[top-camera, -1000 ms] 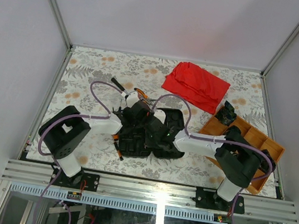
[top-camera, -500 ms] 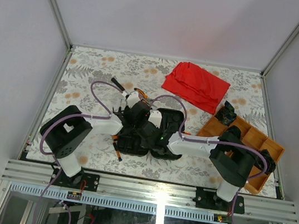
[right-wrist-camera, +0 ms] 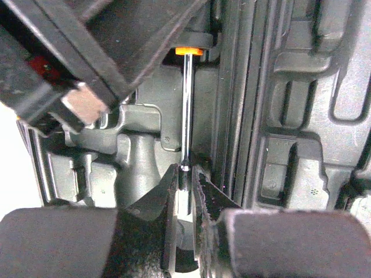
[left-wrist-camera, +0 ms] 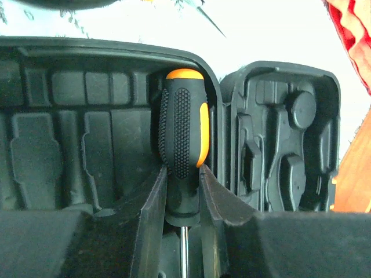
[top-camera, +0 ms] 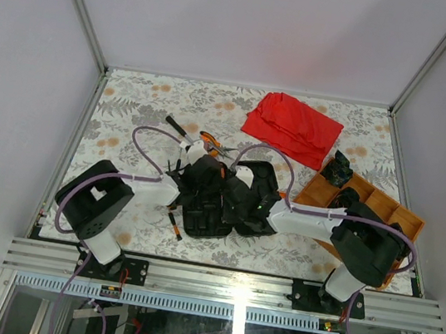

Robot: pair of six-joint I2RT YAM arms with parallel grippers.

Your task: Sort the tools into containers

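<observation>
The open black tool case (top-camera: 265, 180) lies in the middle of the table with both grippers over it. My left gripper (left-wrist-camera: 183, 169) is shut on the black-and-orange handle of a screwdriver (left-wrist-camera: 182, 124). The handle lies along the right edge of a moulded case half (left-wrist-camera: 69, 116). My right gripper (right-wrist-camera: 185, 169) is shut on the tip end of the same screwdriver's metal shaft (right-wrist-camera: 186, 104). Orange-handled pliers (top-camera: 214, 144) and a black-handled driver (top-camera: 176, 126) lie on the cloth behind the case. A small orange screwdriver (top-camera: 174, 225) lies at the case's near left corner.
A crumpled red cloth (top-camera: 292, 127) lies at the back right. A wooden tray (top-camera: 380, 209) with dark objects stands at the right, next to the right arm. Metal frame rails border the table.
Both wrists have hardly moved over the case, and the pliers still show behind the left wrist. Both grips look the same.
</observation>
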